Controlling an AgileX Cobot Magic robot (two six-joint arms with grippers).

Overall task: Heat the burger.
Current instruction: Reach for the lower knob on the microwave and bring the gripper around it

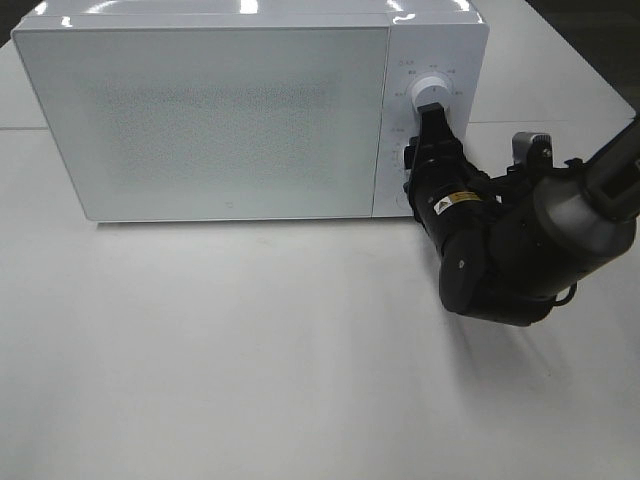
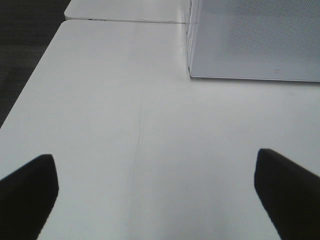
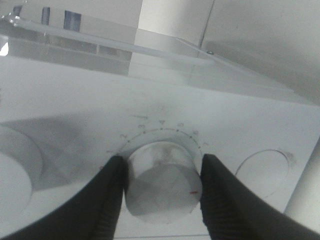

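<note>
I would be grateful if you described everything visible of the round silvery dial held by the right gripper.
The round silvery-white dial looks like smooth plastic, with a small red mark near its rim. It sits on the white control panel, ringed by dots and faint numerals. The right gripper presses its black fingers against two opposite sides. The high view shows it just above that gripper.

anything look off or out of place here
Nothing stands out. The white box-shaped microwave sits flat on the white table with its door shut, and the right hand grips its round silver dial evenly from both sides.
</note>
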